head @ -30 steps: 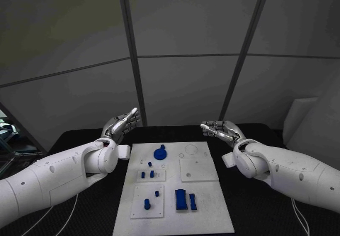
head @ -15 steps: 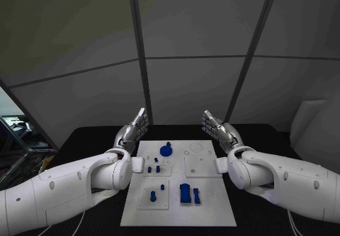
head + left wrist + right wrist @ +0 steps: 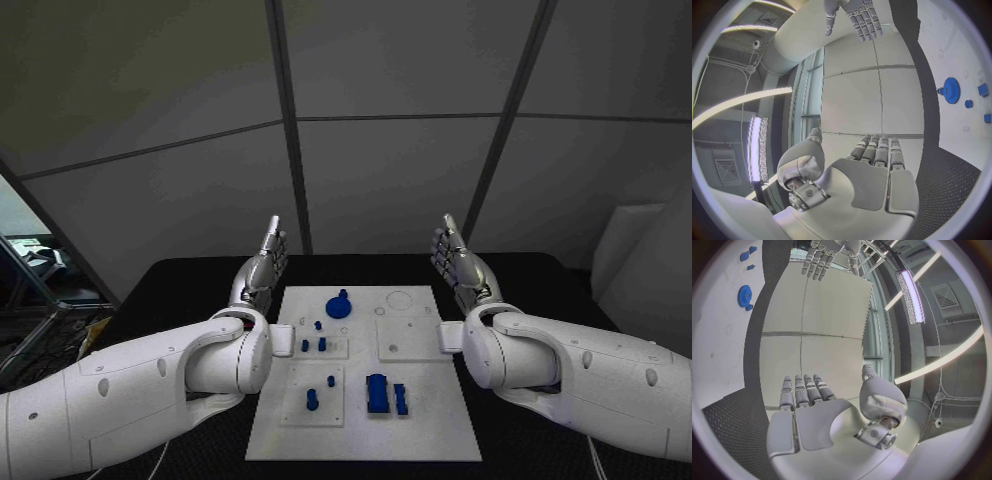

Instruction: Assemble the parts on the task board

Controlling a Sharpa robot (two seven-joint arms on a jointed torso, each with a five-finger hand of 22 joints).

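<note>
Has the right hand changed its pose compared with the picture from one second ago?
Yes. The right hand has straightened, fingers now pointing up beside the task board, where earlier they were curled.

A black tabletop [image 3: 188, 275] is seen at 6 o'clock in the head view. Grey wall panels [image 3: 389, 180], divided by dark seams, are seen behind it from 9 to 3 o'clock. Ceiling light strips [image 3: 912, 295] are shown in both wrist views.

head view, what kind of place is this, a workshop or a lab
Probably a robot test lab or demo booth: a black table holding a white task board with small blue parts, and plain grey wall panels behind.
</note>
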